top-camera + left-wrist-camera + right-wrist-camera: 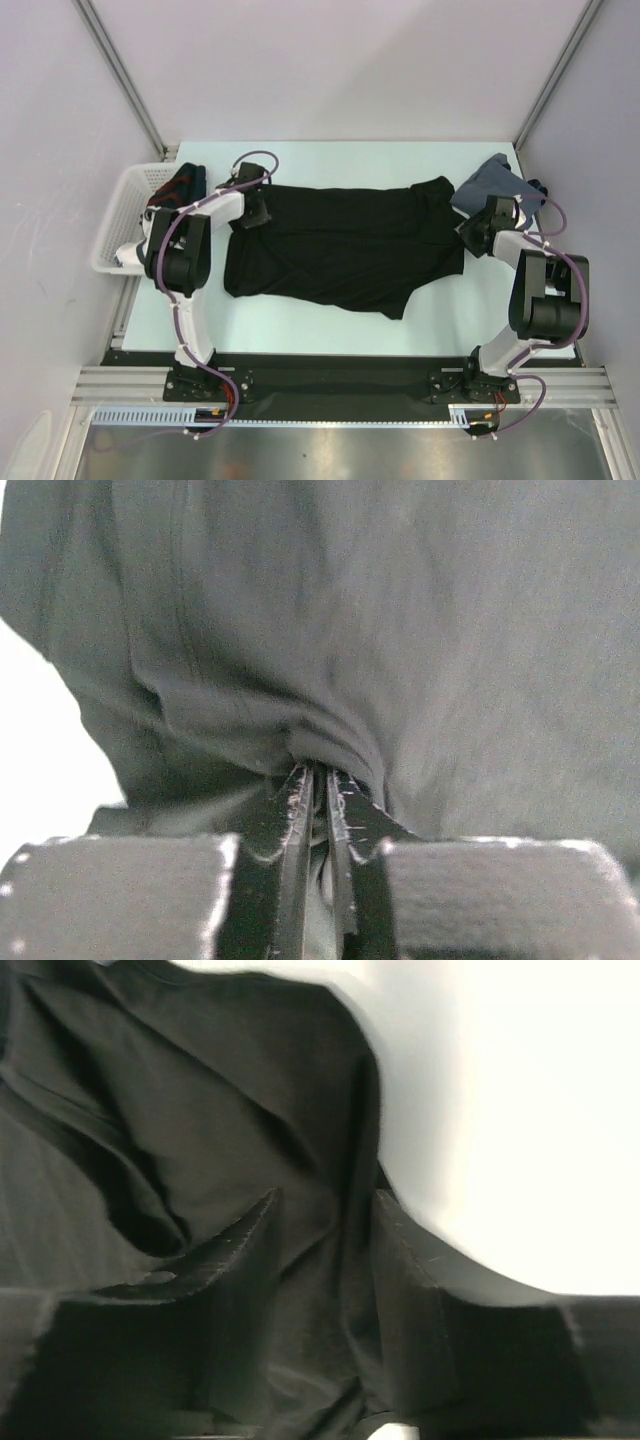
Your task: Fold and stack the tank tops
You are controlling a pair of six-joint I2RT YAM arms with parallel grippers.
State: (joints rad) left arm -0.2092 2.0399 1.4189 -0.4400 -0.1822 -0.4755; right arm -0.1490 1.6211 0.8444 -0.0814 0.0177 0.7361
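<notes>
Left tool (318, 772) gripped black tank top (340, 245), left edge; right tool (325, 1210) stood part-open astride its right end.

Tank tops: two. One black tank top (340, 255), centre of frame; one blue-grey tank top (492, 182), upper right.
Basket (118, 215): one, white, left edge, holding dark cloth (185, 185), piece count unclear.
Arms: two, left arm (180, 258), right arm (542, 295).
Grippers: two, left gripper (258, 210), right gripper (472, 236).
Surface (400, 165): one.
</notes>
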